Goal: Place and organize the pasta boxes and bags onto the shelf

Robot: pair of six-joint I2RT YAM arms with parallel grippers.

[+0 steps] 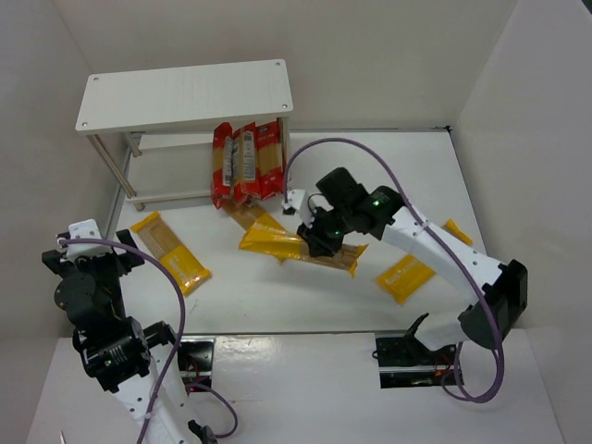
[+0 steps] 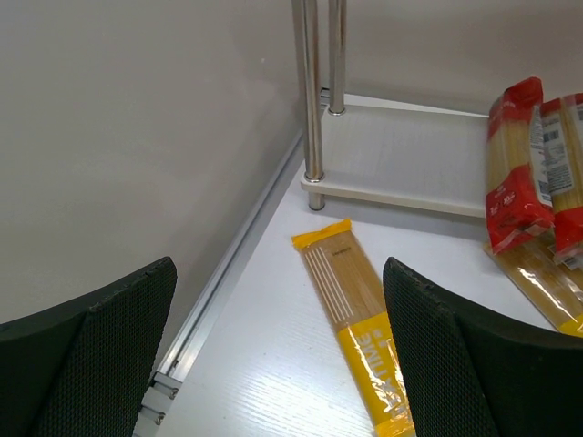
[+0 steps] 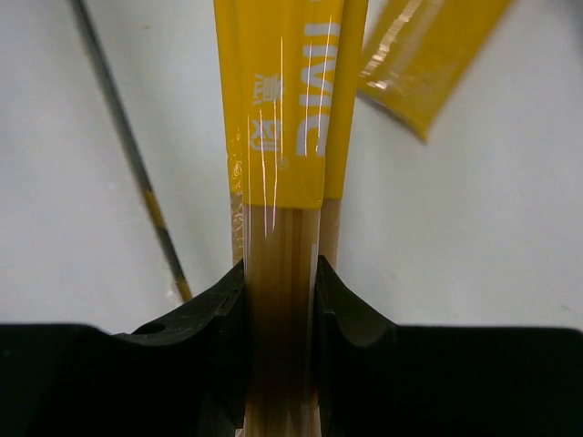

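Right claw (image 1: 319, 242), seen from above, is clamped across a long yellow spaghetti pack (image 1: 277, 244) with a clear window of tan pasta. It sits over the middle of the bench (image 1: 305, 305), in front of the white two-tier shelf (image 1: 185, 92). Three red-edged bags (image 1: 245, 165) lean upright at the shelf's right end; whether they stand on the lower tier or the bench I cannot tell. There are four yellow packs: the gripped one, one partly beneath it (image 1: 252, 216), one at left (image 1: 169, 252), and one at right (image 1: 405, 275), its far end (image 1: 457, 231) showing behind the right arm. Left claw (image 1: 85, 233) sits at the bench's left side, apart from every pack.

From the left wrist, the left claw (image 2: 278, 273) is spread wide with nothing between its fingers (image 2: 474, 364). One yellow pack (image 2: 351, 319) lies flat before the shelf leg (image 2: 312, 100). Two red-edged bags (image 2: 515, 164) show at right.

From the right wrist, the fingers (image 3: 209, 319) press both sides of the pack's window (image 3: 281, 264). A second yellow pack (image 3: 428, 64) lies beyond.
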